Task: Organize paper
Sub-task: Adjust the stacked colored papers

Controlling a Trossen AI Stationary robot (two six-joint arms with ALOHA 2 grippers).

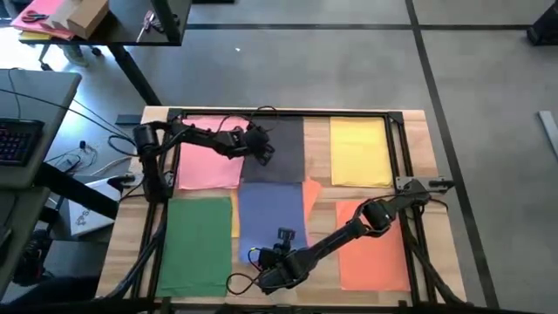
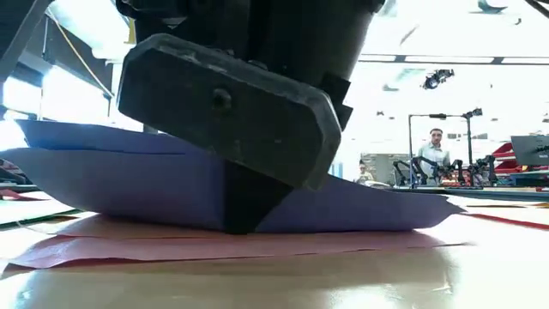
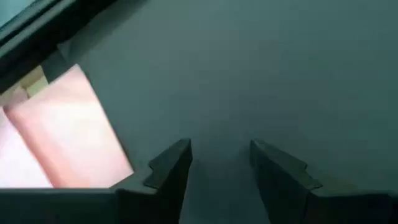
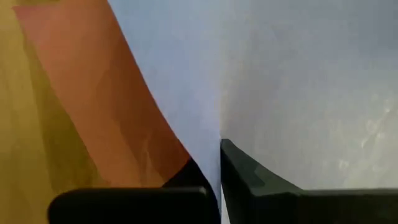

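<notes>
Right gripper (image 4: 214, 163) pinching blue paper (image 4: 298, 81) edge.

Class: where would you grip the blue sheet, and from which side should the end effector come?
Grip the blue sheet at its near edge, coming from the table's front. That edge is bowed up off the sheet under it in the low view, so a finger fits beneath. The right end effector is shut on it there. The left end effector hangs open over the grey sheet.
</notes>
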